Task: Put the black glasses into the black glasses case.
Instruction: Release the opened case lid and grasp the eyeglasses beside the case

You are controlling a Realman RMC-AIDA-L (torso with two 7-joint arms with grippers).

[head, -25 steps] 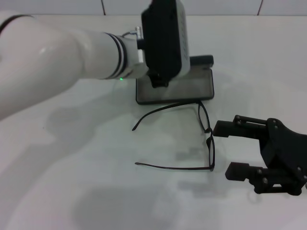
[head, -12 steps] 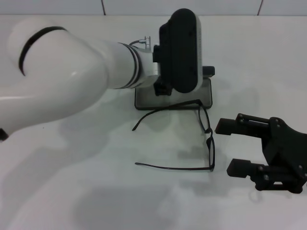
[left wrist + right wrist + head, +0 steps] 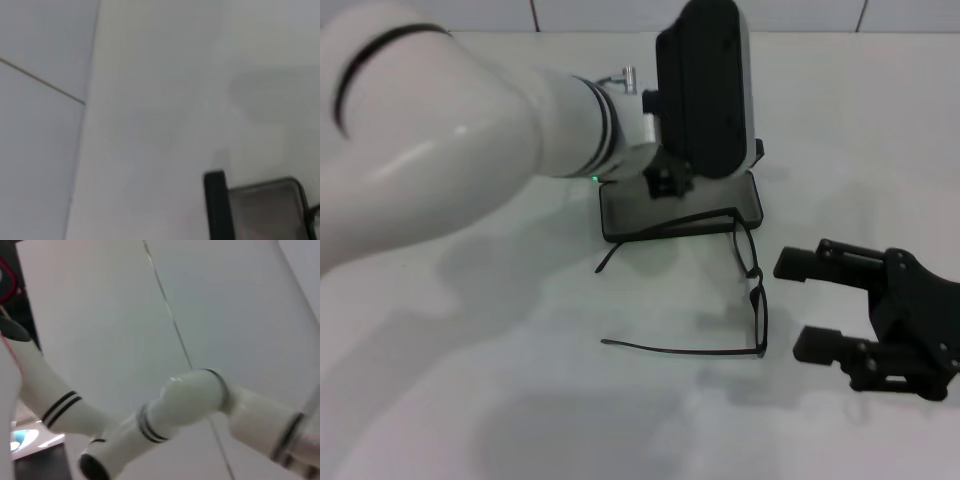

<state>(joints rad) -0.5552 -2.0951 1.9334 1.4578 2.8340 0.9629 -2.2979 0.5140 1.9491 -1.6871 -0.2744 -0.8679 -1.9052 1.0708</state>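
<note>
The black glasses (image 3: 757, 283) lie unfolded on the white table, lenses to the right and both temple arms reaching left. The upper temple rests over the front rim of the black glasses case (image 3: 655, 208), which lies open with its grey lining up, just behind them. My left gripper (image 3: 672, 180) hangs over the case's back part, under the arm's black wrist housing. The case's corner and upright lid edge show in the left wrist view (image 3: 265, 202). My right gripper (image 3: 790, 306) is open and empty, above the table just right of the lenses.
My big white left arm (image 3: 450, 150) crosses the left half of the head view above the table. The table's back edge meets a tiled wall (image 3: 820, 12). The right wrist view shows mostly the left arm (image 3: 190, 400) and the wall.
My left arm has swung right and farther back over the case. The right gripper has drifted slightly right. The glasses have not moved, but the case has slid forward toward them.
</note>
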